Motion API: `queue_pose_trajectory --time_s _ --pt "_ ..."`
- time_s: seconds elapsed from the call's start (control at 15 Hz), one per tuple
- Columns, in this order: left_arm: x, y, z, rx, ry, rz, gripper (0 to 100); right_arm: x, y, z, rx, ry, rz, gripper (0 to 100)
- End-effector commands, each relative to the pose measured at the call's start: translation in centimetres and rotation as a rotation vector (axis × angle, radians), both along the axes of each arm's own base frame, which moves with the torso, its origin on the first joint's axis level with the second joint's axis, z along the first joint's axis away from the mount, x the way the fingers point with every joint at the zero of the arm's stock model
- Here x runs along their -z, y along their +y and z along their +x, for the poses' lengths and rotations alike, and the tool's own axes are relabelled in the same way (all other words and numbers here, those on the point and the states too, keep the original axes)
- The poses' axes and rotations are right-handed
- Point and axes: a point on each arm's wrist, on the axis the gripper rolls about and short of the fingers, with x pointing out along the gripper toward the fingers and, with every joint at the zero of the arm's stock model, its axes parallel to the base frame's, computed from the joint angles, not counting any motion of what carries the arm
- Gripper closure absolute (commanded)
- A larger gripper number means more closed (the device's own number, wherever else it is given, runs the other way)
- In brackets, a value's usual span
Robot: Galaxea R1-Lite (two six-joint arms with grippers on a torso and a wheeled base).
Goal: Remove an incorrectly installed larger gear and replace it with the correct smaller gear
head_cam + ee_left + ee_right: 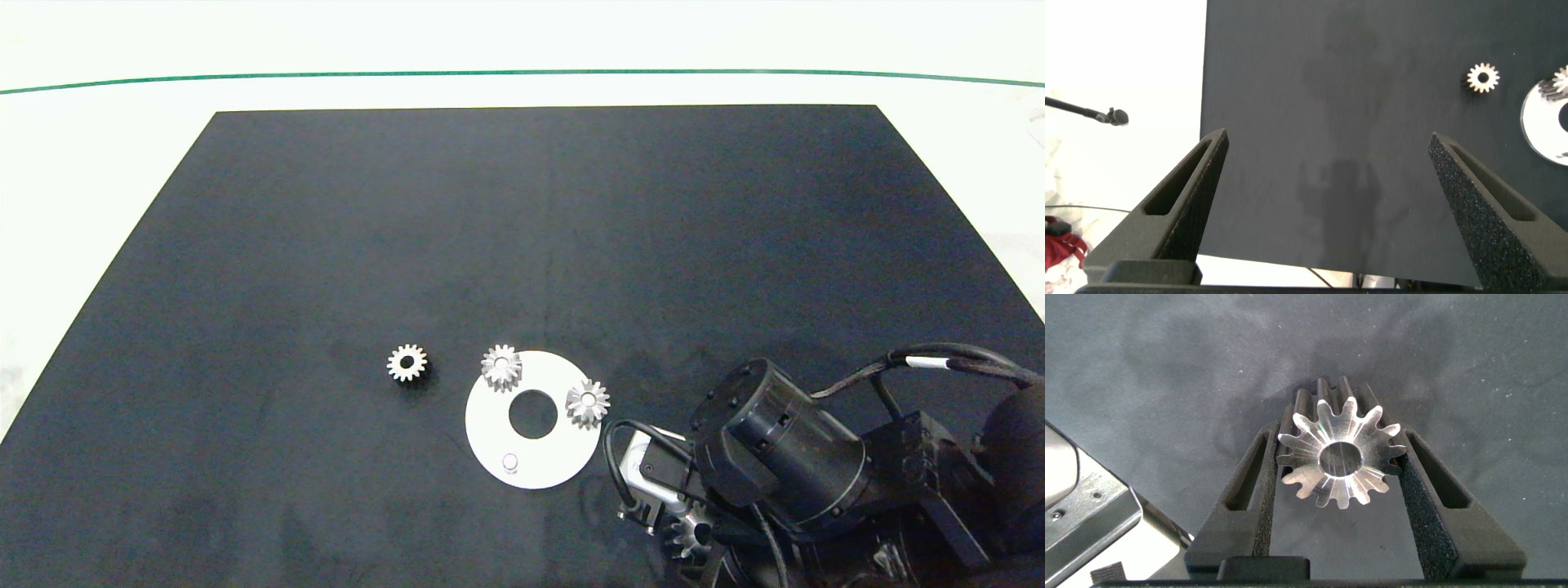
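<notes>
The larger gear [1308, 480], silver with long pointed teeth, sits between the fingers of my right gripper [1337, 433], which is shut on its sides just above the black mat. In the head view that gear [691, 532] shows under the right arm at the mat's near right, beside the white disc [490, 425]. The smaller gear [406, 362] lies flat on the mat to the left of the disc, with nothing touching it; it also shows in the left wrist view [1483, 78]. My left gripper [1327, 163] is open over the mat's left edge, out of the head view.
The white disc has a round centre hole, two small silver gears [501, 367] [588, 402] on its far rim and a bare peg [510, 462] on its near side. The black mat [326, 245] lies on a white table.
</notes>
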Motion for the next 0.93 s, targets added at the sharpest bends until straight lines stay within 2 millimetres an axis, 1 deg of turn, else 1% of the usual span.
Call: queue_pose_trajectory --time_s 0.07,0.4,0.47,0.53,0.6,0.67,0.73,0.8,0.87,0.93 --pt "0.1 0.0 0.0 -0.001 0.005 0.0 0 0.5 0.0 0.2 0.004 0.012 -0.016 0" --pt "0.1 0.0 0.1 0.0 0.009 0.0 0 0.6 0.1 0.3 0.005 0.007 -0.005 0" --pt "0.1 0.0 0.1 0.0 0.009 0.0 0 0.2 -0.2 0.2 0.007 -0.007 0.006 0" --pt "0.0 0.0 0.2 0.001 0.008 -0.002 0 -1.0 -0.7 -0.4 0.002 -0.04 0.04 0" --pt "-0.1 0.0 0.3 0.01 0.006 -0.008 0 -3.1 -1.8 -1.4 -0.001 -0.094 0.105 0" --pt "0.0 0.0 0.8 0.036 0.018 -0.009 0 -5.2 -3.4 -2.6 0.002 -0.153 0.174 0" --pt "-0.3 -0.1 2.3 0.078 0.034 -0.008 0 -6.9 -5.2 -3.8 0.014 -0.202 0.246 0" --pt "-1.5 -0.3 4.5 0.116 0.019 -0.004 0 -7.9 -7.2 -5.0 0.059 -0.235 0.322 0" --pt "-2.1 -0.6 6.9 0.147 0.034 0.004 0 -8.9 -8.9 -6.2 0.104 -0.269 0.4 0" --pt "-2.1 -1.5 9.4 0.223 0.08 0.021 0 -10.3 -10.8 -7.6 0.135 -0.324 0.489 0"
